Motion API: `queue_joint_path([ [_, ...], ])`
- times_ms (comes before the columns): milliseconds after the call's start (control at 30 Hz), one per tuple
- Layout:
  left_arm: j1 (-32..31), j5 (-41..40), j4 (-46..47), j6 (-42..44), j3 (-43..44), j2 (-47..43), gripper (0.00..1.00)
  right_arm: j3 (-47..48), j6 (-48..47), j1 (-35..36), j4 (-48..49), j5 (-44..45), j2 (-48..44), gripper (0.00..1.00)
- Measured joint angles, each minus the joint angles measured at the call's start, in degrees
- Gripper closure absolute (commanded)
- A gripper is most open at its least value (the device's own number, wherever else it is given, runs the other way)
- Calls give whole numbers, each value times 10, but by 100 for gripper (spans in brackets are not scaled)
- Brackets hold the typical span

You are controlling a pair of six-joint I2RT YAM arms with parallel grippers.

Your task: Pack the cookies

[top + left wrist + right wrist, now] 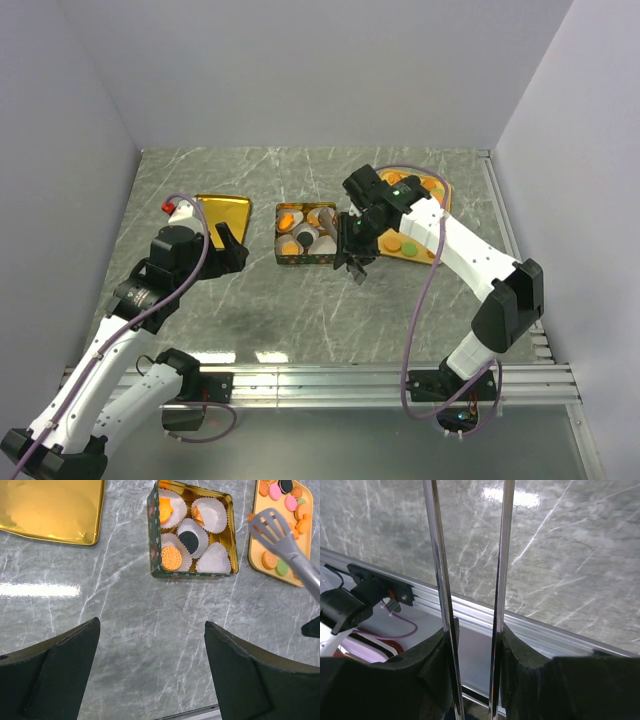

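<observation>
The cookies (291,502) lie on a gold tray (256,555) at the right: orange, pink, green and dark ones. More sit in white paper cups in the open tin (153,535), among them an orange cookie (171,558) and a dark one (189,539). My right gripper (472,630) is shut on tongs, whose two shiny arms (438,555) run between its pads. The tongs' grey slotted head (272,527) hangs over the tin's right side with no cookie on it. Left of the tin (305,235), my left gripper (152,645) hovers open over bare table.
A gold lid (50,510) lies flat at the left of the tin, beside my left arm. An aluminium rail (545,630) runs along the table's near edge, with cables and the arm bases behind it. Walls close the table on three sides.
</observation>
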Motion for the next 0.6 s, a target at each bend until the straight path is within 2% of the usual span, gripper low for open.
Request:
queue_joint_path([
  [367, 0, 0, 0, 0, 0, 0, 9, -37, 8, 24, 16, 5, 37, 64],
  [600, 0, 0, 0, 0, 0, 0, 10, -47, 8, 24, 24, 13, 50, 60],
])
